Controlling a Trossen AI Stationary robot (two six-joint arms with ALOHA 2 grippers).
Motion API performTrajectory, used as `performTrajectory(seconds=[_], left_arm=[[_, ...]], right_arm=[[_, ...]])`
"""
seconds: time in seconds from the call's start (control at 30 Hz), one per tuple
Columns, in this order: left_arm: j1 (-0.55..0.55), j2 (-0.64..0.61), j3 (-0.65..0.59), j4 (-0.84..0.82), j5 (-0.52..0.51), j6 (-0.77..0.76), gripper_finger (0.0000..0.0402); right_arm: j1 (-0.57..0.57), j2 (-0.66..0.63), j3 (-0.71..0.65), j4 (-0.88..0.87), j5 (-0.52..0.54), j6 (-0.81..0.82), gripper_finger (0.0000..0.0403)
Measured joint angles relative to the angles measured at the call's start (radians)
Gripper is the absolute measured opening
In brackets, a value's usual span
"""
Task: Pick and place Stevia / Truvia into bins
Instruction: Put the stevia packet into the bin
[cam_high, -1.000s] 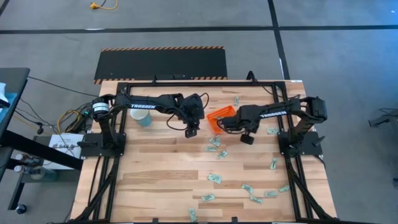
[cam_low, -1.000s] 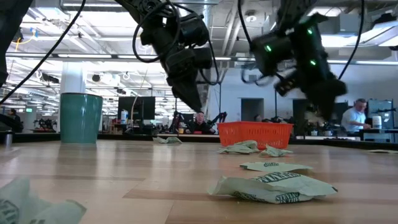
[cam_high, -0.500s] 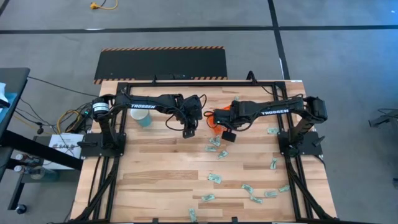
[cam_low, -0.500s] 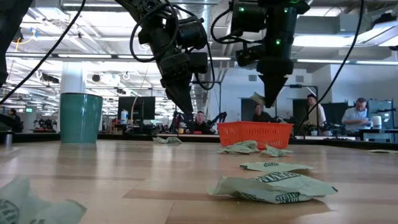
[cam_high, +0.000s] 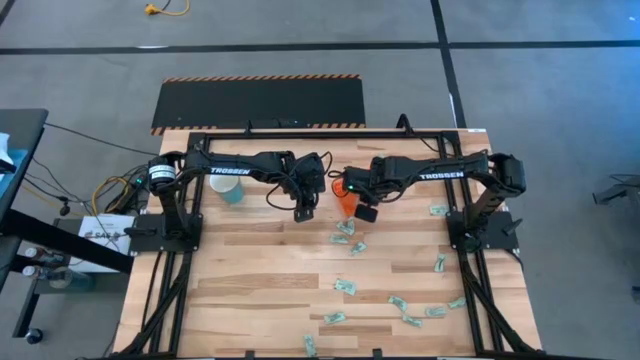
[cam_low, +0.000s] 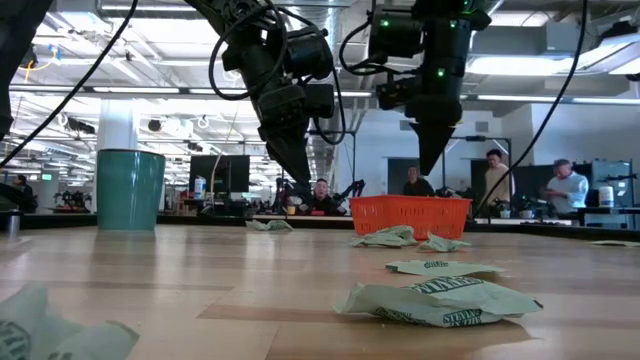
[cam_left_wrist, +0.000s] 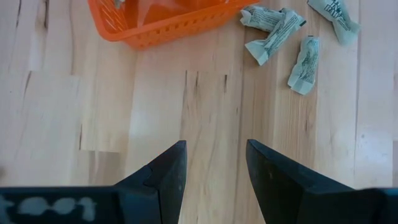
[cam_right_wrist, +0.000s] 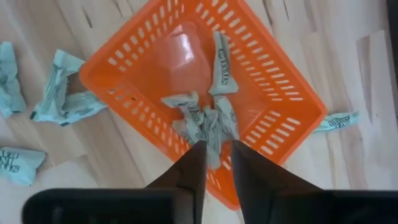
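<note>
The right tool (cam_right_wrist: 216, 160) hangs directly above the small shallow orange plastic tray with mesh-like walls (cam_right_wrist: 281, 87), its 2 dark fingers (cam_right_wrist: 188, 169) parted by a narrow gap. A crumpled pale green and white paper sweetener packet (cam_right_wrist: 208, 127) shows right at the fingertips, over the heap in the tray; whether the fingers have hold of it or it lies loose below them cannot be told. Other packets lie inside the tray, 1 of them stretched out flat along the tray floor (cam_right_wrist: 222, 66).

The left tool (cam_left_wrist: 214, 169) hovers over bare wood of the light wooden surface (cam_left_wrist: 155, 112), just beside the tray, with its fingers spread well apart and nothing between them. 3 crumpled packets (cam_left_wrist: 275, 34) lie on the wood near the tray's corner.

From above, the tray (cam_high: 344, 202) sits in the middle of the surface's far half, between the 2 arms, mostly covered by the right arm. More packets are scattered toward the near right part of the surface (cam_high: 346, 287), well apart from the tray. A round light-blue cup (cam_high: 229, 191) stands under the left arm, near its base.
</note>
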Motion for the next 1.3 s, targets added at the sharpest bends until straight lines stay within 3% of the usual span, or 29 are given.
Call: performTrajectory(seconds=[0.27, 0.53, 0.7, 0.83, 1.0, 1.3], left_arm=[[0.000, 0.000, 0.000, -0.003, 0.000, 0.001, 0.0155], [-0.001, 0.000, 0.000, -0.031, 0.001, 0.000, 0.0155], [-0.002, 0.000, 0.000, -0.013, 0.003, 0.000, 0.0155], [-0.002, 0.000, 0.000, -0.004, 0.003, 0.000, 0.0155], [-0.002, 0.000, 0.000, 0.033, 0.006, 0.000, 0.0155], [-0.017, 0.000, 0.000, 0.031, 0.010, 0.028, 0.0155]], right_arm=[[-0.016, -0.072, 0.000, -0.004, 0.000, -0.044, 0.0087], [-0.052, -0.426, -0.135, 0.083, 0.003, 0.057, 0.0086], [-0.095, -0.591, -0.225, -0.106, 0.002, 0.285, 0.0086], [-0.133, -0.582, -0.232, -0.364, 0.001, 0.427, 0.0086], [-0.182, -0.502, -0.232, -0.429, -0.023, 0.455, 0.0086], [-0.243, -0.346, -0.329, -0.408, -0.054, 0.176, 0.0085]])
